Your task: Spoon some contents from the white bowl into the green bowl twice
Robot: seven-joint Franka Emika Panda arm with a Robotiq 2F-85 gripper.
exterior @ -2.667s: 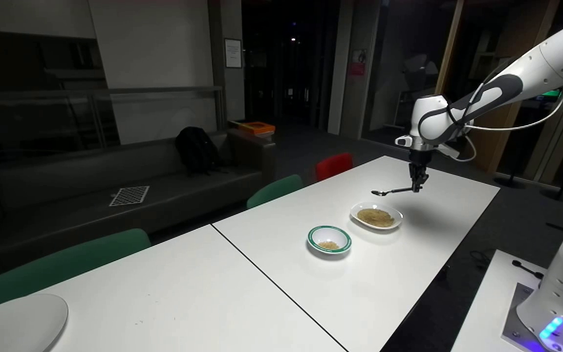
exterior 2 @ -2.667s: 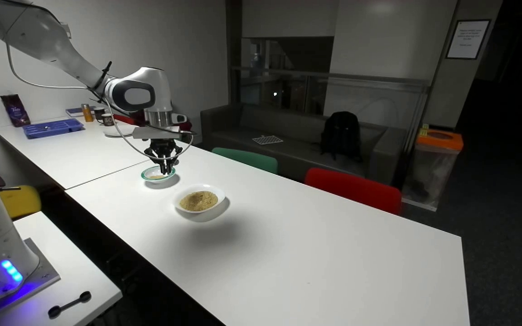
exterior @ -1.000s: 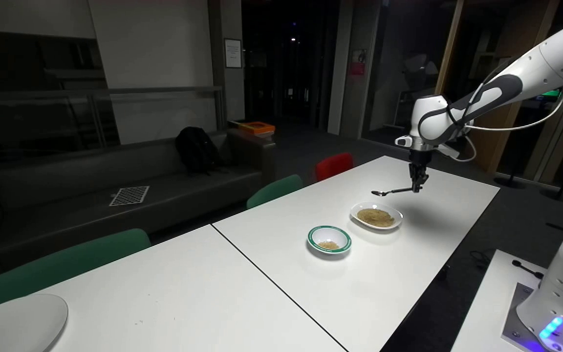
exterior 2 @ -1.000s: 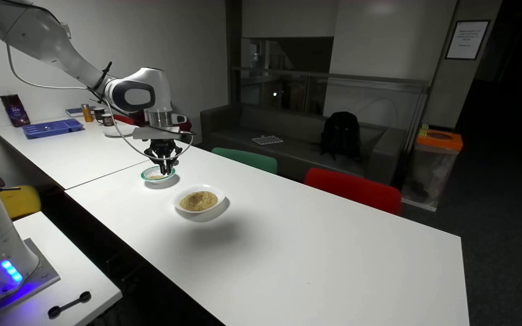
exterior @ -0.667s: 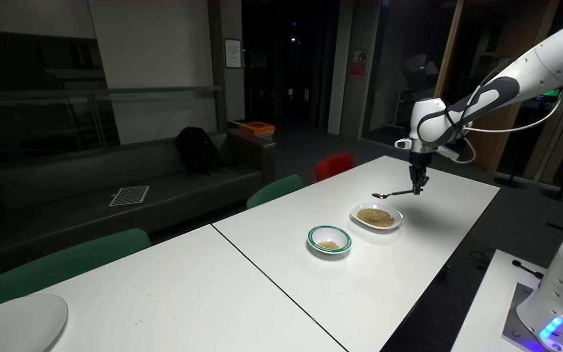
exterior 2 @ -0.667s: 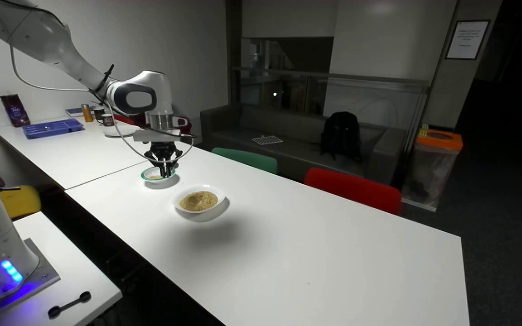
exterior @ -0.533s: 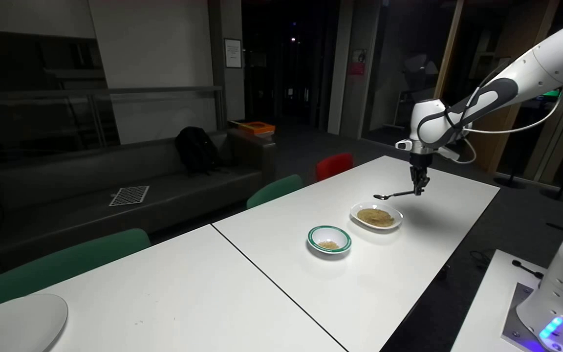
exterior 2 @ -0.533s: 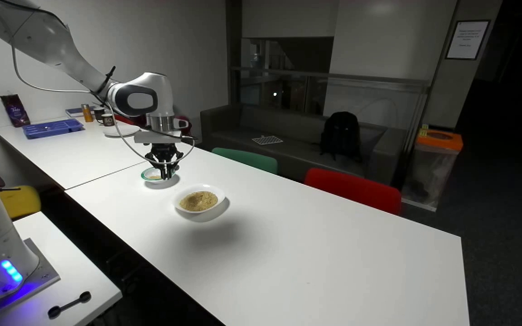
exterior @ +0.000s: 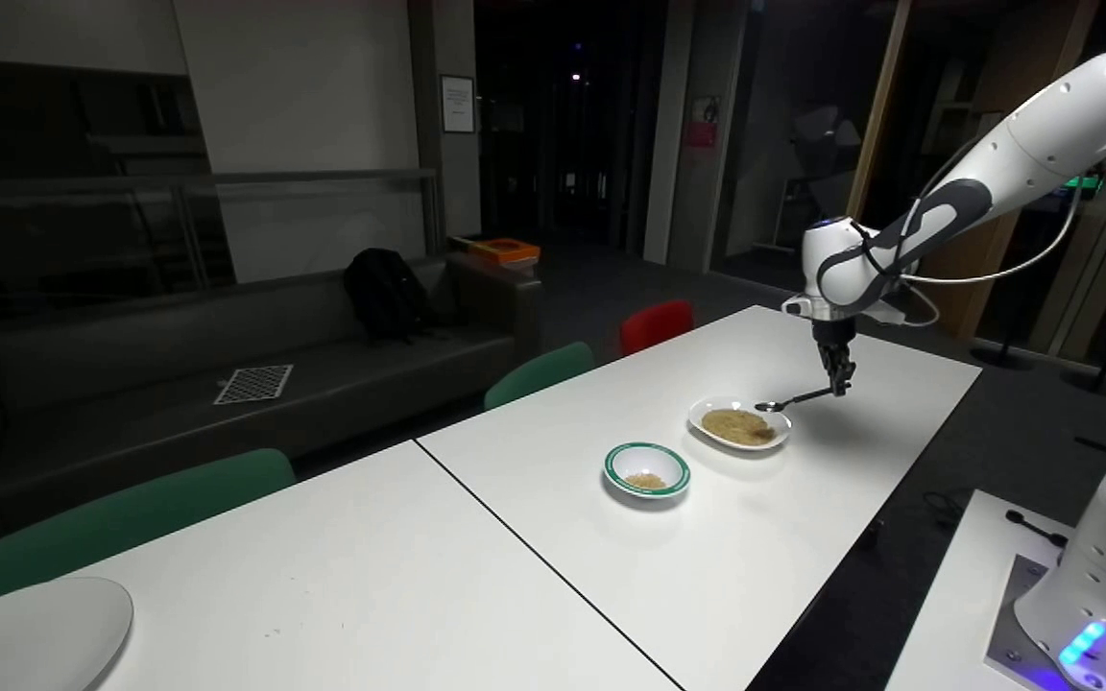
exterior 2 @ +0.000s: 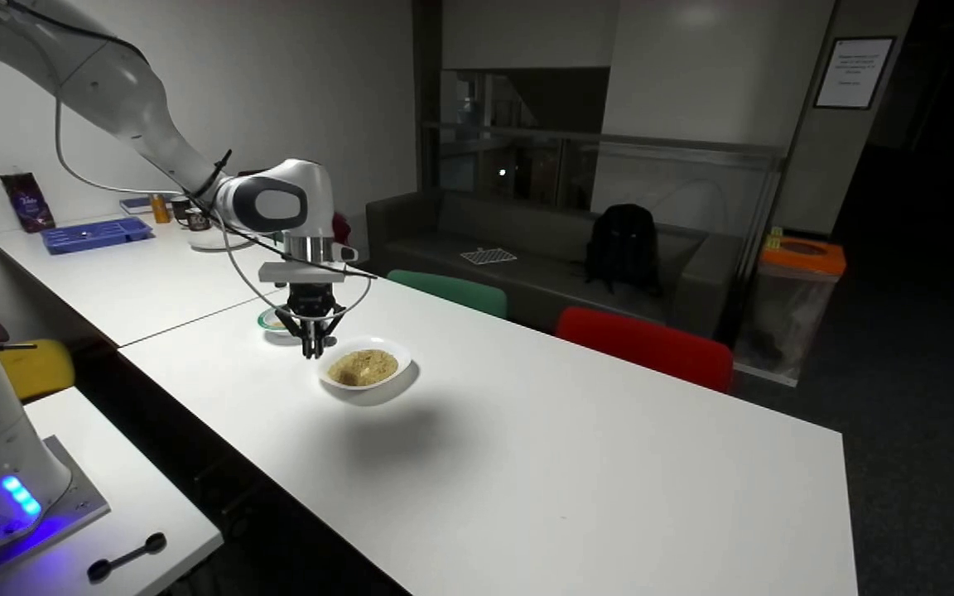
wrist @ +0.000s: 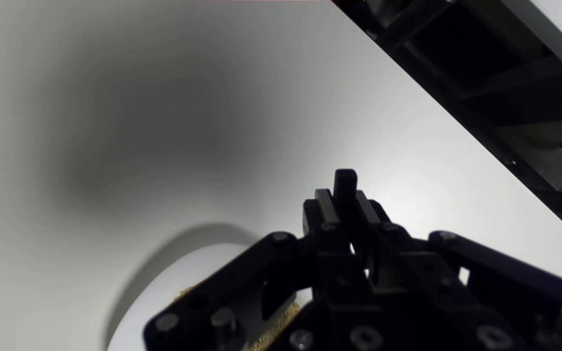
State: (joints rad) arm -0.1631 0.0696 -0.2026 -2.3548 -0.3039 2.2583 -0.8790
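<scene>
Slanting down toward white bowl (exterior: 718,404): spoon (exterior: 796,400)

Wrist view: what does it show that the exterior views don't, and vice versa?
Only the wrist view: the claw close up from above, shut on the spoon's black handle.

Only the exterior views: the green bowl with a small tan patch inside, the backpack on the sofa, a red chair. The spoon's head shows in an exterior view; I can't make it out from the wrist.

All share: the claw itself, the white bowl with its contents, the white table; the wrist view crops the bowl.
</scene>
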